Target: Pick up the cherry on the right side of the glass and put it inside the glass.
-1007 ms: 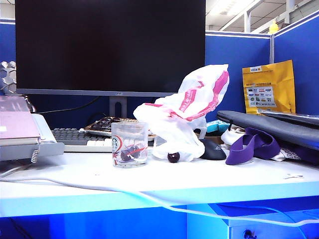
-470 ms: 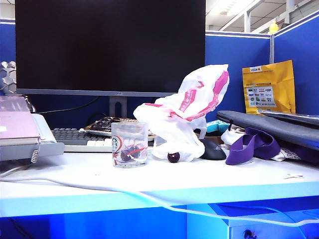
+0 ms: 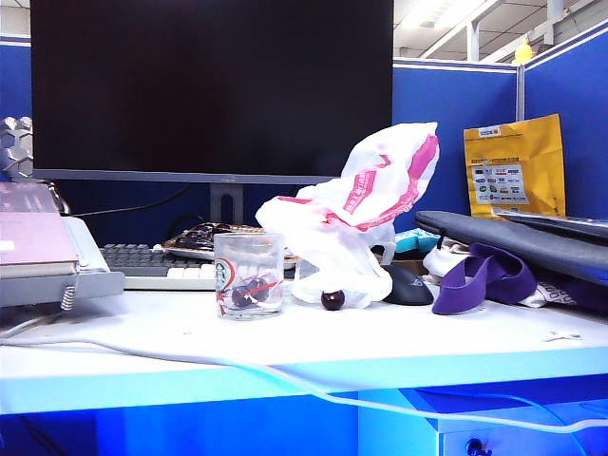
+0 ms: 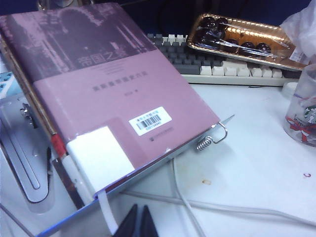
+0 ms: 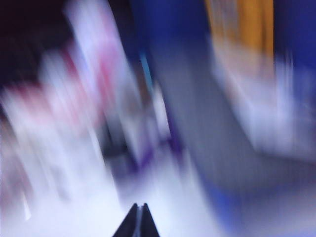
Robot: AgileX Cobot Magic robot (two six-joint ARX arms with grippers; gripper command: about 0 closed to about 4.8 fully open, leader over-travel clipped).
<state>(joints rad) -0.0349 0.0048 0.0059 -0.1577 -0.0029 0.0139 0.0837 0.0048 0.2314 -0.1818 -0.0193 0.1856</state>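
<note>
The glass (image 3: 249, 275) is a short clear tumbler with a green-and-white logo, standing on the white desk; dark shapes and red markings show through its lower half. The cherry (image 3: 332, 300), small, dark and glossy, lies on the desk just right of the glass, at the foot of the plastic bag. Neither arm shows in the exterior view. My left gripper (image 4: 139, 220) is shut and empty, low over the desk beside a book, with the glass (image 4: 302, 116) far across from it. My right gripper (image 5: 138, 206) is shut and empty; its view is smeared with motion blur.
A crumpled white-and-pink plastic bag (image 3: 356, 218) rises behind the cherry. A black mouse (image 3: 407, 285) and a purple cloth (image 3: 480, 277) lie to its right. A pink book (image 4: 98, 94) on a metal stand, a keyboard (image 4: 227, 69), a tray of cherries (image 4: 239, 39) and a white cable (image 3: 190, 359) are also here.
The glass, the cherry and the bag lie where they were. No arm has come into the exterior view.
</note>
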